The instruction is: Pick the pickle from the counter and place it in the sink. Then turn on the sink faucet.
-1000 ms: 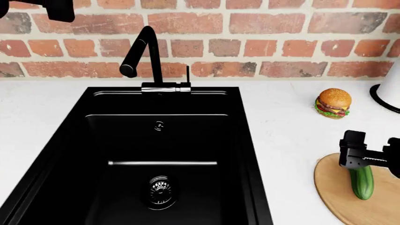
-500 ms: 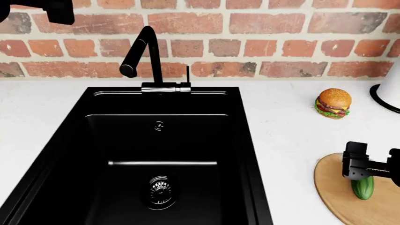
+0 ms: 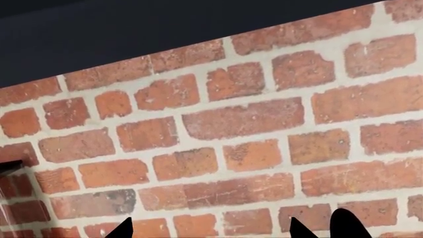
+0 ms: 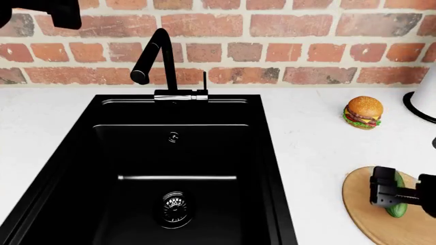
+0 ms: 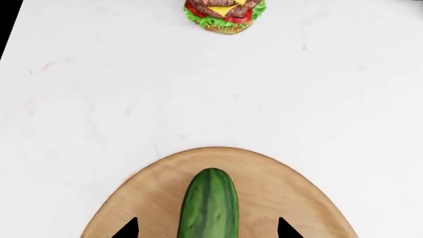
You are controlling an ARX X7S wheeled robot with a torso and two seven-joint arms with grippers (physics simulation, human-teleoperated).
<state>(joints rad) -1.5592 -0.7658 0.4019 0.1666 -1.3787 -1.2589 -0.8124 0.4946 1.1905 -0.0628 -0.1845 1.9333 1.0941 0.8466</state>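
Observation:
The dark-green pickle (image 4: pixel 396 204) lies on a round light-wood board (image 4: pixel 364 204) on the white counter (image 4: pixel 313 148), at the head view's lower right. My right gripper (image 4: pixel 403 194) is open and sits low over it, one finger on each side. In the right wrist view the pickle (image 5: pixel 209 206) lies between the two fingertips of my right gripper (image 5: pixel 205 230), with gaps on both sides. The black sink (image 4: pixel 170 168) fills the middle, with the black faucet (image 4: pixel 158 64) behind it. My left gripper (image 3: pixel 208 228) is open, up by the brick wall.
A small burger (image 4: pixel 363 112) stands on the counter beyond the board; it also shows in the right wrist view (image 5: pixel 225 12). A white, black-based object (image 4: pixel 424 99) is at the right edge. The brick wall (image 4: pixel 286 46) runs behind the counter.
My right gripper has come down and slightly nearer over the pickle, now straddling it on the board. The left arm has not moved.

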